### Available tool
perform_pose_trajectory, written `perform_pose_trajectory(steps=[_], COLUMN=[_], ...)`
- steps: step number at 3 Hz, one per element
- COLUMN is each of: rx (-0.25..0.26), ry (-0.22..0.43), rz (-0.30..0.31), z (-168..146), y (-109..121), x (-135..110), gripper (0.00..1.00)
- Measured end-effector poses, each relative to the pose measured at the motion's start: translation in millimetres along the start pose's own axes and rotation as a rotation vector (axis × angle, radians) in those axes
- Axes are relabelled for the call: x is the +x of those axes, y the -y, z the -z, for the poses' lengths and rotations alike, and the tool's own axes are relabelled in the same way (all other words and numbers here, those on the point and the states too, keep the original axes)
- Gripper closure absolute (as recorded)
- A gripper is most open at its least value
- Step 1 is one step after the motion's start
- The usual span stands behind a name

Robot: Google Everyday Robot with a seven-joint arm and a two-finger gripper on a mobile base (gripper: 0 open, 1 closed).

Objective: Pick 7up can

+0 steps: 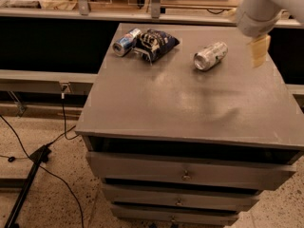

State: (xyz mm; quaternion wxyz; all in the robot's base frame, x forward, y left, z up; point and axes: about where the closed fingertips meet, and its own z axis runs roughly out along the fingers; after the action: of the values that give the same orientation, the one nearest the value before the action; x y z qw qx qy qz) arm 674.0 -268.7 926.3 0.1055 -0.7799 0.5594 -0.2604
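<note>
The 7up can [210, 56], silvery-grey with a shiny metal end, lies on its side on the grey cabinet top [190, 103], at the back right of the middle. My gripper [259, 50] hangs from the white arm at the upper right, above the cabinet's right side. It is to the right of the can, a hand's width away, and not touching it. Only a pale yellowish finger [259, 49] shows.
A blue, red and white can [126, 42] lies on its side at the back left, next to a dark crumpled snack bag [156, 44]. The cabinet has drawers below [186, 175]. Black cables [33, 160] run on the speckled floor at left. A shelf stands behind.
</note>
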Motion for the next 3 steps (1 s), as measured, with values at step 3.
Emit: perform_pose_trajectory(steps=[3], rx=[-0.086], ry=[0.143], rz=[0.346], z=[-69], y=[29], x=[-64], gripper=[0.26])
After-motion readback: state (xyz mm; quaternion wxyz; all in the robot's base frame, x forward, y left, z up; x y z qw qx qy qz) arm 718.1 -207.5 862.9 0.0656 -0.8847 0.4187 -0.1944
